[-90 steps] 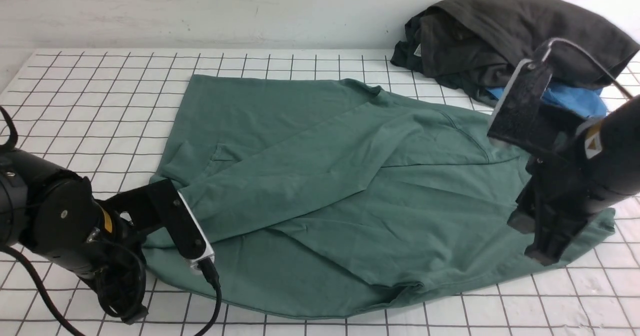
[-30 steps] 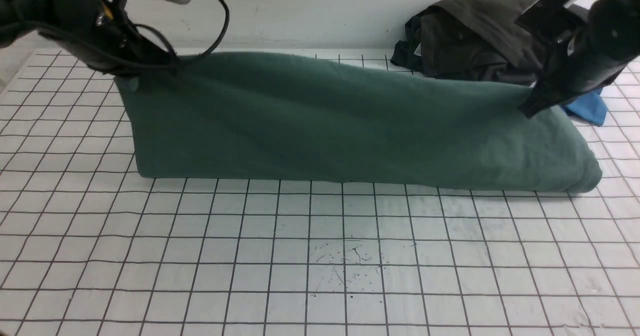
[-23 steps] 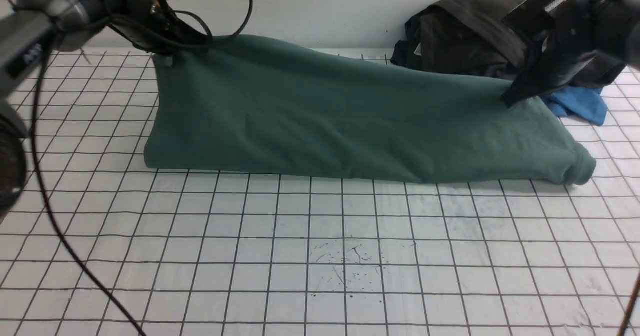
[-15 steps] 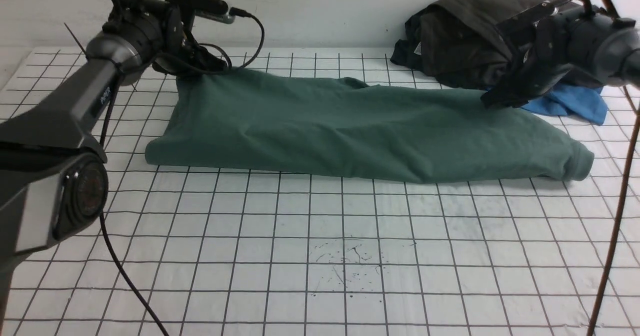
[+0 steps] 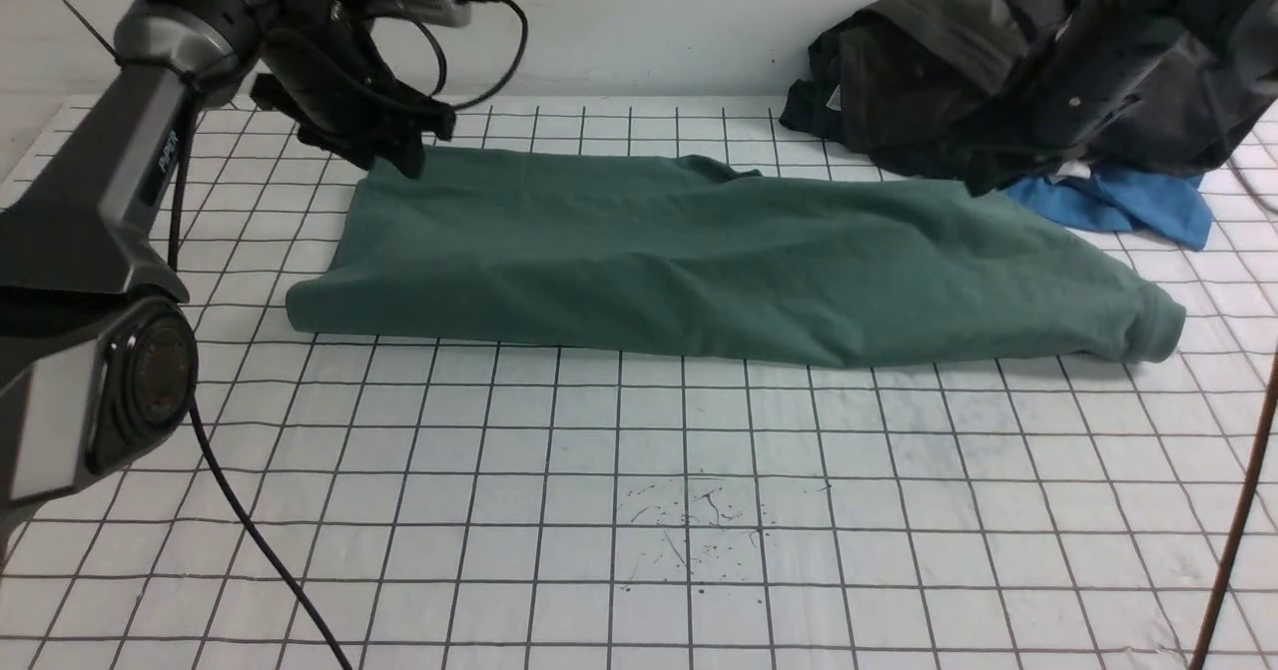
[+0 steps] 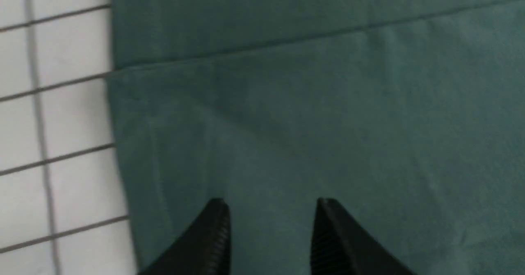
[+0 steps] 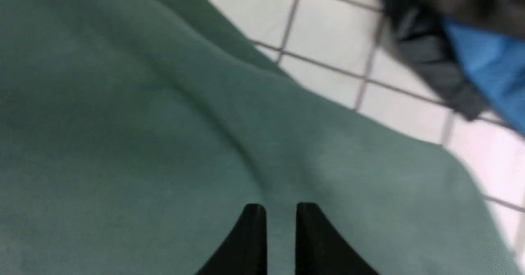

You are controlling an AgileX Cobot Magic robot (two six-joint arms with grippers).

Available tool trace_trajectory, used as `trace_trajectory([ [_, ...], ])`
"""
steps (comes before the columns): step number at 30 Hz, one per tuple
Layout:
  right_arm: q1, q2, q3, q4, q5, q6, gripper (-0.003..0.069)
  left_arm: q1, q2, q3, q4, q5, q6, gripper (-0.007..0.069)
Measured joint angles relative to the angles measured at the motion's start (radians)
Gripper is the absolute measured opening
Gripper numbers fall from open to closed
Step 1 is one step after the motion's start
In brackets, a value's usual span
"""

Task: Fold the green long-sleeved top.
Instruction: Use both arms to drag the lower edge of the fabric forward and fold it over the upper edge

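**Bench**: white top ruled with a dark grid. Faint dark scribbles mark the middle of its near half.

**Green long-sleeved top**: lies flat on the far half of the bench, folded into one long band that runs from near the left edge toward the right edge. The fold line faces the near edge. A rounded, hemmed end sits at the right. The surface is lightly creased.

**Left gripper**: hovers over the far left corner of the top, close to the bench's far edge. The fingers are parted with a clear gap and hold nothing; bare cloth shows between them.

**Right gripper**: hovers over the far right part of the top, by its far hem. The fingers are parted only narrowly, with cloth visible through the slit, and nothing is gripped.

**Charcoal-black garment**: a crumpled heap in the far right corner, partly hidden by the right arm.

**Bright blue garment**: pokes out from under the charcoal heap, just beside the top's far right hem.

**Black cable**: trails from the left arm across the near left corner.
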Motion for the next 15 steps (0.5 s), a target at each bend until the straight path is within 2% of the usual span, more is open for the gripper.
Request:
trace_trajectory([
  [3,0.000,0.049,0.004,0.046,0.001,-0.021,0.0008,-0.004,0.030,0.000,-0.001,0.004,0.011,0.0118],
  [7,0.000,0.066,0.008,0.044,-0.001,-0.025,-0.0011,0.011,0.038,0.001,0.045,-0.059,-0.031,0.0091],
  [10,0.000,0.065,0.008,0.016,-0.053,-0.024,-0.0013,0.035,0.038,0.001,0.060,-0.199,-0.045,0.0169],
  [12,0.000,0.065,0.008,0.006,-0.073,-0.020,-0.0013,0.043,0.041,0.001,0.061,-0.234,-0.051,0.0209],
  [14,0.000,0.065,0.008,0.001,-0.102,-0.017,-0.0013,0.060,0.054,0.000,0.067,-0.296,-0.070,0.0342],
  [15,0.000,0.065,0.008,0.001,-0.107,-0.017,-0.0013,0.065,0.062,0.000,0.067,-0.313,-0.074,0.0365],
])
